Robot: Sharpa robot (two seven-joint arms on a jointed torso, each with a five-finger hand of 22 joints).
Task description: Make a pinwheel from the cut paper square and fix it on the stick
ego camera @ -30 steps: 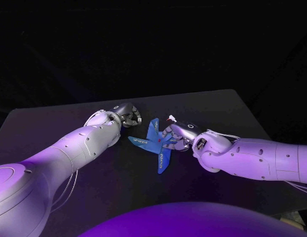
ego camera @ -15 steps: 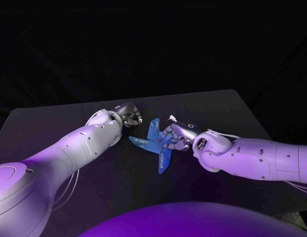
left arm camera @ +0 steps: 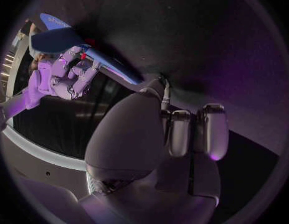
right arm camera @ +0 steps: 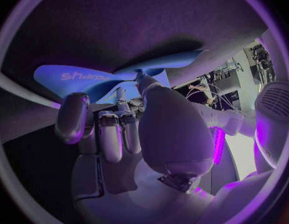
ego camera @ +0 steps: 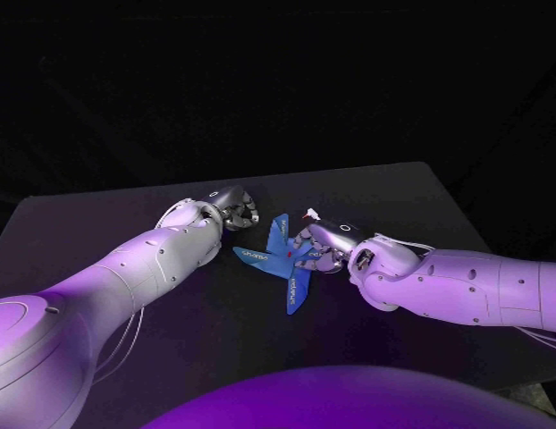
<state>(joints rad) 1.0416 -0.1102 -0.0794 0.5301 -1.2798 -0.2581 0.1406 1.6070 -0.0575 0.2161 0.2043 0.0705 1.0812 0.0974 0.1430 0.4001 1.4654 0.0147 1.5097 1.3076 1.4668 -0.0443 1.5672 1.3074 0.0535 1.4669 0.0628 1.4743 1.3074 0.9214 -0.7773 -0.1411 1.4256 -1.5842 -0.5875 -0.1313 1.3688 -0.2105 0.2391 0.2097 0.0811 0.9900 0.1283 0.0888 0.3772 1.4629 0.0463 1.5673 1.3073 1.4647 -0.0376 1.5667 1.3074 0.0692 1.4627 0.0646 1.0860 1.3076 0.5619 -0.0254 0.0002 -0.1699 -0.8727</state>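
The blue paper pinwheel (ego camera: 282, 261) is held up above the black table (ego camera: 394, 192) with its flaps partly folded up. My right hand (ego camera: 324, 239) holds it at the centre, fingers curled over the folded flaps (right arm camera: 97, 78). A small red and white piece (ego camera: 310, 214) shows just beyond the right hand's knuckles; I cannot tell what it is. My left hand (ego camera: 233, 210) sits just left of the paper, apart from it, fingers (left arm camera: 182, 133) curled in with nothing seen in them. The left wrist view shows the blue paper (left arm camera: 70, 39) with the right hand (left arm camera: 62, 78) against it.
The black table runs on to its far edge (ego camera: 291, 174) and right corner (ego camera: 423, 166) beyond both hands. Both white forearms (ego camera: 149, 264) lie low over the near half of the table.
My left hand has stayed where it was. The right hand and the pinwheel have barely moved.
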